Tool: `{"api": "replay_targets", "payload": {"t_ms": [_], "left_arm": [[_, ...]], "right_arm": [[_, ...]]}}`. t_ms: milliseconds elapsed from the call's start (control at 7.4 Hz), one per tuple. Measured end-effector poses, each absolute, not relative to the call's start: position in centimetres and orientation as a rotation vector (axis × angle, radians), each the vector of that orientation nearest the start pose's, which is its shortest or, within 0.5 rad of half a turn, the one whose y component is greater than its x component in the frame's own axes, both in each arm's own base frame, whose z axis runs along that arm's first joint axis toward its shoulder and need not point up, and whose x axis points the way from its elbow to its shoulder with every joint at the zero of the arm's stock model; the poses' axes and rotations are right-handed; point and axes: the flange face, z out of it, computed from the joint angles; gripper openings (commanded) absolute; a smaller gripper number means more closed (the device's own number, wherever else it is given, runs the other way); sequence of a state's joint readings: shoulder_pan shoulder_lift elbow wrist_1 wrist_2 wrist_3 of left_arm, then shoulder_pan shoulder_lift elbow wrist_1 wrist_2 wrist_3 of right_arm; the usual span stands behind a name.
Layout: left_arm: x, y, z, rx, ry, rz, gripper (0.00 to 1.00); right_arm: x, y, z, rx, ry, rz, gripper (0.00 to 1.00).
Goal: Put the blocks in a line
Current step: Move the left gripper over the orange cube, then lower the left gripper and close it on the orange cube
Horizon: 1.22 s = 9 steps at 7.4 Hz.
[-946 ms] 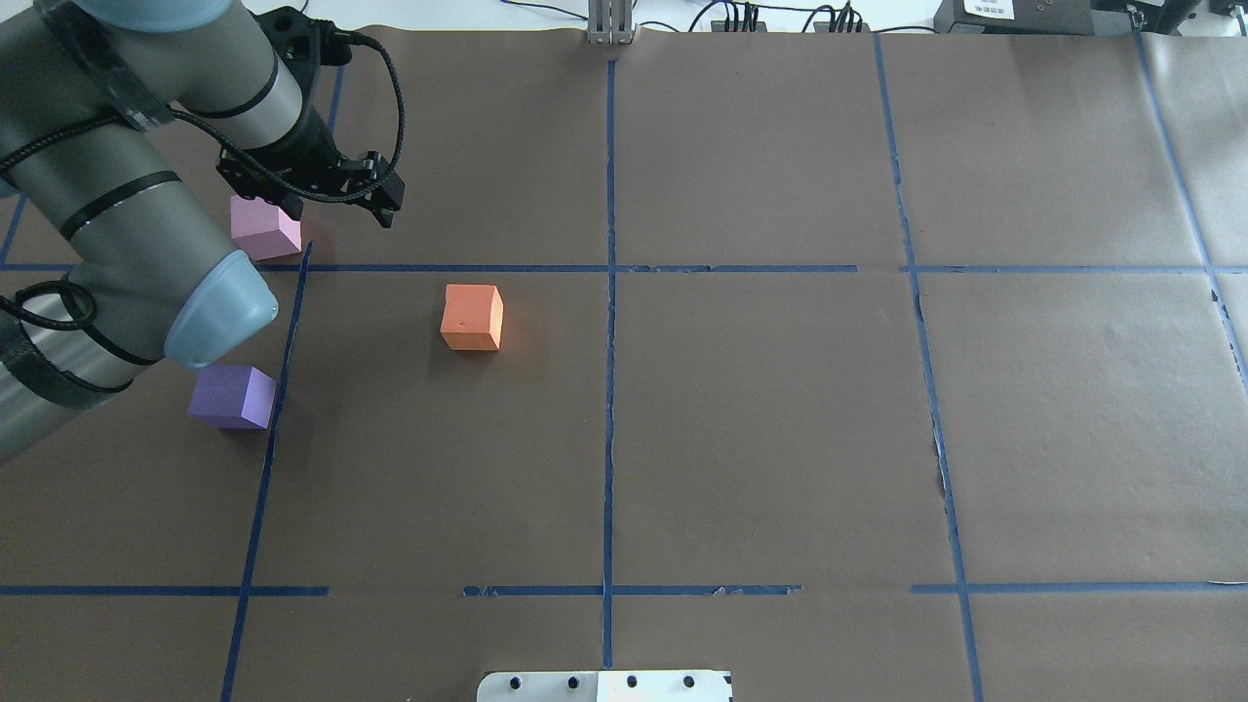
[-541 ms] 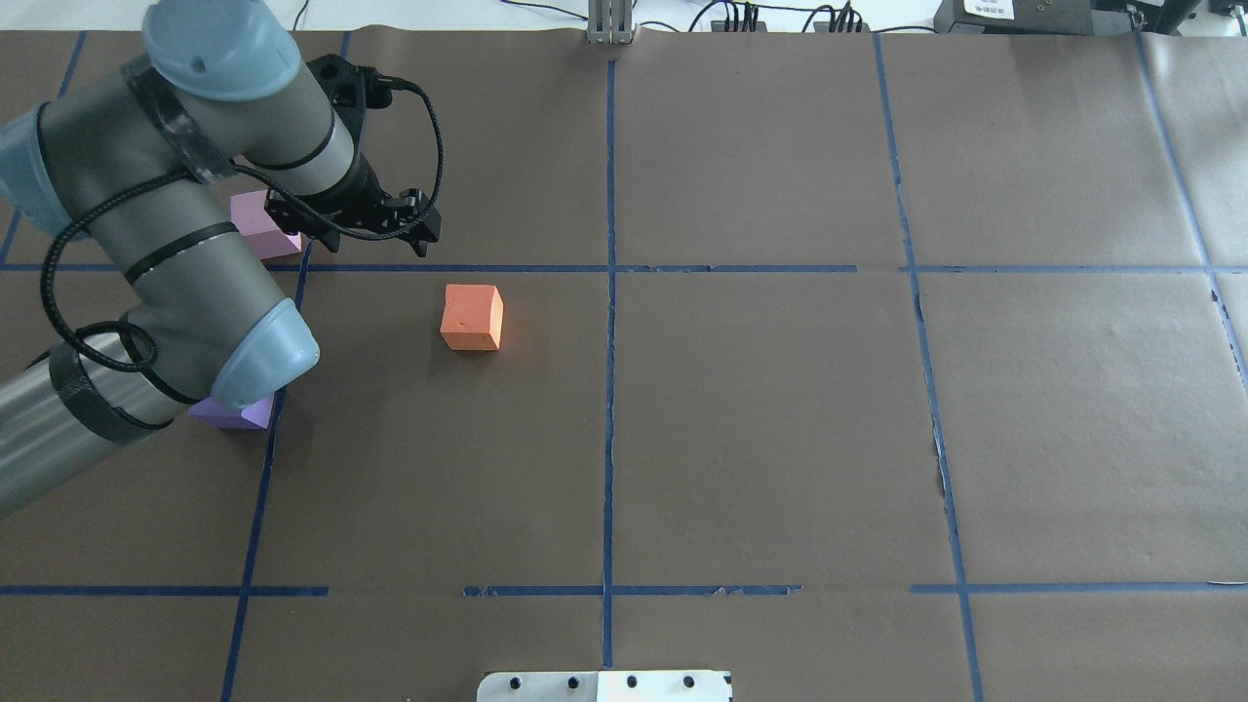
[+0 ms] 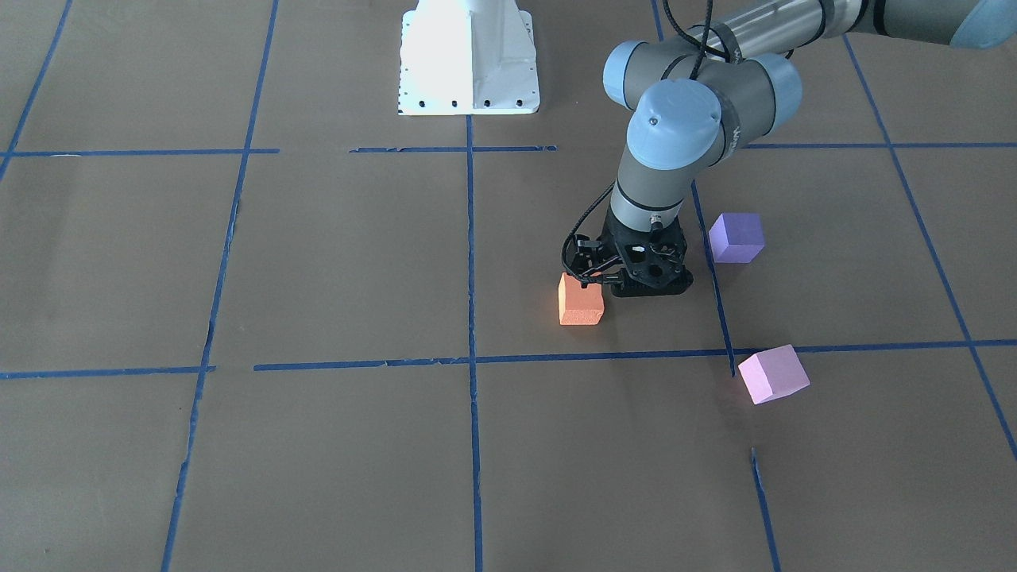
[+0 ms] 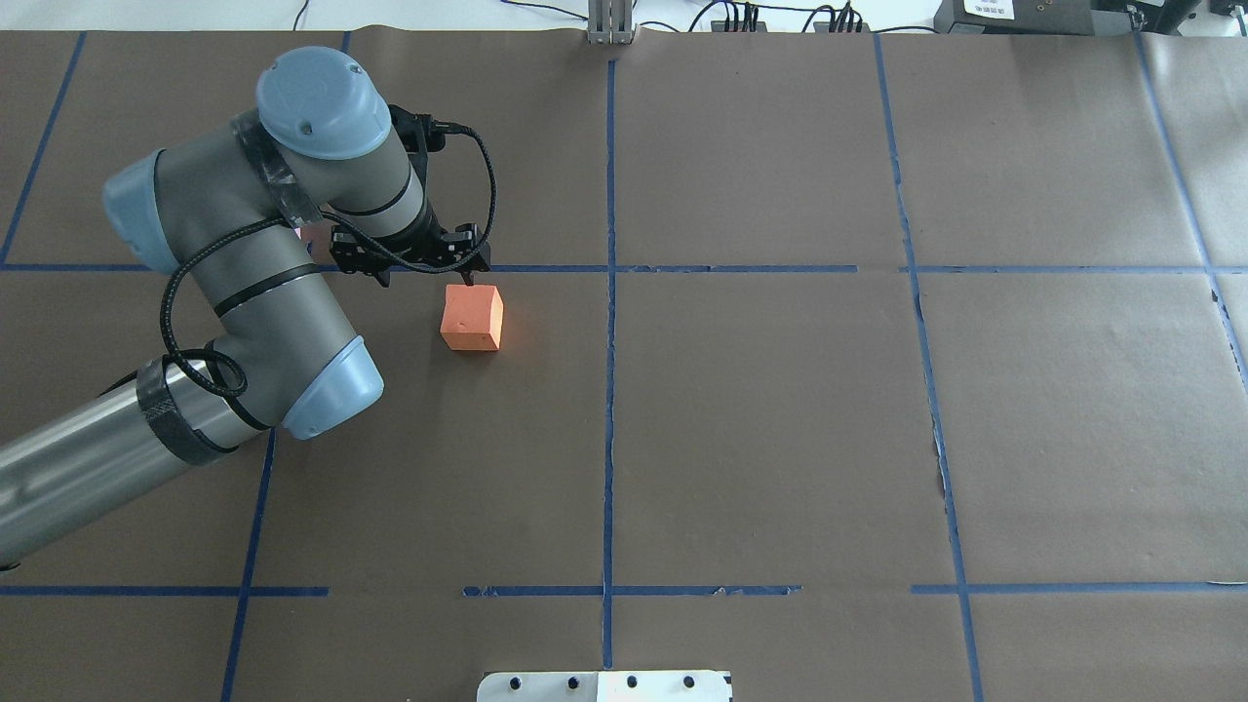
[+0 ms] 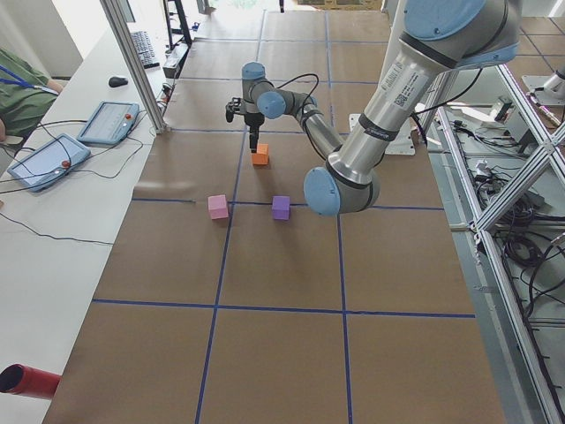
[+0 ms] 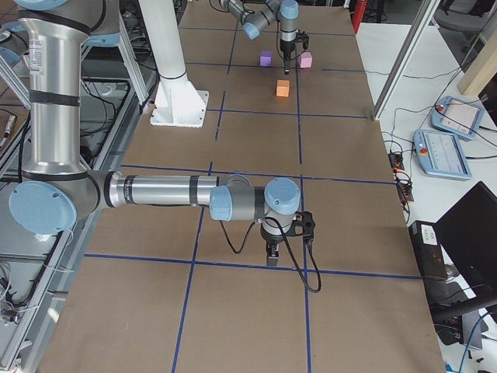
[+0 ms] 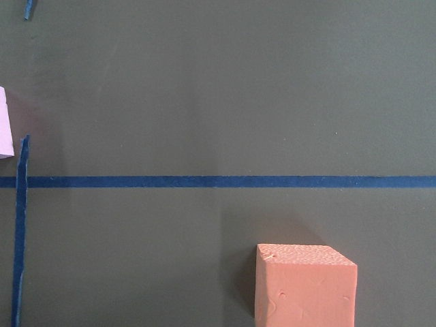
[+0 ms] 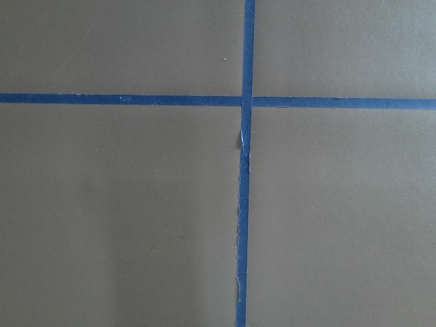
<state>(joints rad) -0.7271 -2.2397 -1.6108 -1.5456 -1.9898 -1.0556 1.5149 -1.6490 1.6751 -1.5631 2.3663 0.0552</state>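
The orange cube [image 4: 472, 317] sits left of the table's middle, but right of the middle in the front view [image 3: 580, 300] and the left wrist view [image 7: 306, 286]. My left gripper [image 4: 424, 276] hovers just beyond its far edge, open and empty; one fingertip [image 3: 585, 284] is over the cube's top edge. The violet-purple cube [image 3: 736, 237] and the pale pink cube [image 3: 773, 373] lie apart further to my left; in the overhead view my arm hides them. The pink cube's edge shows in the left wrist view [image 7: 3, 122]. My right gripper [image 6: 269, 250] hangs low over bare paper far to the right; it is empty, but I cannot tell whether it is open.
Brown paper with a blue tape grid [image 4: 610, 268] covers the table. The white robot base plate [image 3: 469, 56] stands at the near edge. A metal post [image 4: 611, 24] stands at the far edge. Tablets [image 5: 106, 122] lie on a side bench.
My left arm has swung right, from over the pink cube to just beyond the orange cube. It now covers the purple and pink cubes in the overhead view. No cube has moved.
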Motion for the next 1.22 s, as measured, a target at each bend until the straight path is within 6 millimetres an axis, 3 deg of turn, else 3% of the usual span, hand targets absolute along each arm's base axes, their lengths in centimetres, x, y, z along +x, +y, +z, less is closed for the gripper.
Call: {"api": "replay_targets", "payload": {"t_ms": [541,1216], "left_arm": [[49.8,-52.9,25.3,0.053,0.809,-0.057,1.00],[51.1,-51.7,27.4,0.047,0.818,-0.041,1.00]], "right_arm": [[3.7,-46.4,64.2,-0.012,-0.797,-0.014,1.00],[3.6,-46.4,64.2,-0.012,-0.796,-0.014,1.00]]}}
